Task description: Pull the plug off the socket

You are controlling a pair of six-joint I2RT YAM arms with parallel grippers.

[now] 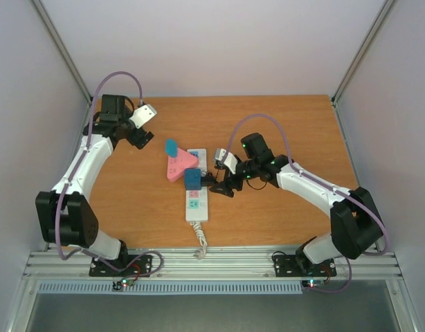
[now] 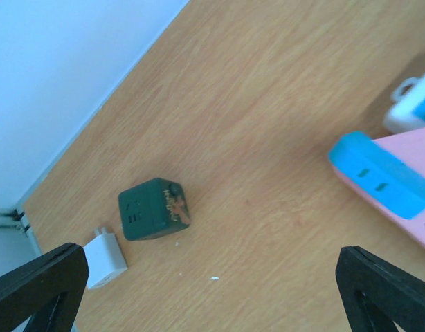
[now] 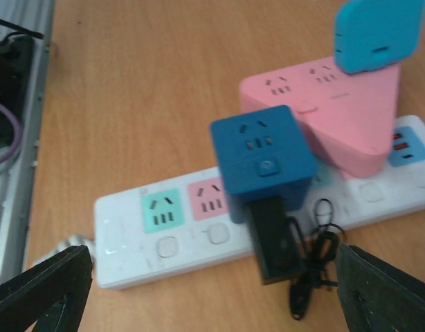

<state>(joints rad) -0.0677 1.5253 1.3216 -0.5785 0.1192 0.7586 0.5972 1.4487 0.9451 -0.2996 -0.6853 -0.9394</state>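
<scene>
Socket (image 1: 196, 200) lies at the middle of the table (image 1: 282, 124), running along the 12-to-6 line in my overhead view, with its coiled white cord (image 1: 199, 242) trailing off the 6 o'clock end.

Of its outlets, the green and pink faces nearest the cord end stand uncovered. The next one holds a blue cube adapter (image 3: 264, 155). A black plug (image 3: 271, 238) sits against that cube's 3 o'clock side and hangs over the strip's edge, its thin black lead (image 3: 316, 252) looped just beside it.

Toward 12 o'clock a pink triangular adapter (image 3: 330, 114) rests partly over the strip, jutting out to 9 o'clock. I cannot tell whether it is seated in an outlet. A light-blue block (image 3: 375, 31) stands on its far corner.

My right gripper (image 3: 212, 283) hangs at the strip's 3 o'clock, facing the black plug, jaws spread wide and holding nothing.

My left gripper (image 2: 211, 277) is well apart at 10 o'clock, jaws also released. Beneath it on the bare wood are a dark green cube (image 2: 154, 207) and a small white plug (image 2: 105, 261), a small gap apart.
</scene>
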